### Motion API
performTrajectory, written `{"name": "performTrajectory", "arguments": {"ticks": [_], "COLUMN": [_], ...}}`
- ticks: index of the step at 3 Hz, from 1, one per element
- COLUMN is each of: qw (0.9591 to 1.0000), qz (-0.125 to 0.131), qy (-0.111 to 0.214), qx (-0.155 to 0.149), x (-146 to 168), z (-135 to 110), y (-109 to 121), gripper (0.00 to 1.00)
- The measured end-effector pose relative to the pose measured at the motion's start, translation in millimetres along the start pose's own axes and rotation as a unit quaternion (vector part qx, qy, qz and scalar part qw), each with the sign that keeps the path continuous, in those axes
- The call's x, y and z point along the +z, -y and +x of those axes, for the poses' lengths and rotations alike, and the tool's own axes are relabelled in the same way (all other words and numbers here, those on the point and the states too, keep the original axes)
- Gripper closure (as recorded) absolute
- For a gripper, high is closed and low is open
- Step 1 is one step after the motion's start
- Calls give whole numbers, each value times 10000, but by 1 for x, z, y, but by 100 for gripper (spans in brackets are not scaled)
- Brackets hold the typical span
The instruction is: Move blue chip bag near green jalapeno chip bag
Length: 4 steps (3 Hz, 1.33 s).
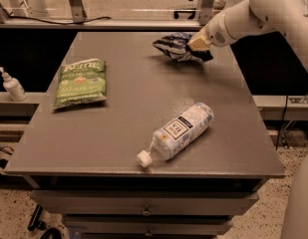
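Roughly: gripper [197,44] is at the far right of the table [118,133], clenched on the right end of the blue chip bag [172,45]. The tan fingers are pinched into the foil and the tips are mostly buried in it, so the exact contact line is hard to make out. The bag is crumpled and its left end points toward table centre. A dark patch under and to the right of it could be shadow or more bag, and the bag is lifted off the tabletop.

White arm [263,11] comes in from the upper right and is cut off by the frame edge. Another pale robot part is clipped at the bottom right corner.

Green jalapeno chip bag [80,82] lies flat on the left side of the table with "Kettle" lettering readable, well apart from the blue bag.

Clear plastic bottle [178,132] lies on its side near the front edge, white cap toward the front left, label text too small to read.

Small white pump bottle [13,85] stands on a ledge left of the table. Drawer fronts [143,203] below the tabletop are dim and cropped at the bottom.
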<state>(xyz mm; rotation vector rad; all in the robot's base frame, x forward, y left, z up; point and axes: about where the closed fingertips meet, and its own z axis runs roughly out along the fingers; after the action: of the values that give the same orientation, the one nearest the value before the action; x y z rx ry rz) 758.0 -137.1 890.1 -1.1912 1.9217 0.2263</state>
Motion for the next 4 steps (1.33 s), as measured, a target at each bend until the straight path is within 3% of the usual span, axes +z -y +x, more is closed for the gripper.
{"name": "performTrajectory", "arguments": {"ticks": [2, 4], "qw": [9973, 9859], "qz": [-281, -941], "qy": [605, 1206], "qx": [-320, -680], "x": [-9, -3], "z": [-49, -94], "y": [-31, -107], "gripper": [100, 100]}}
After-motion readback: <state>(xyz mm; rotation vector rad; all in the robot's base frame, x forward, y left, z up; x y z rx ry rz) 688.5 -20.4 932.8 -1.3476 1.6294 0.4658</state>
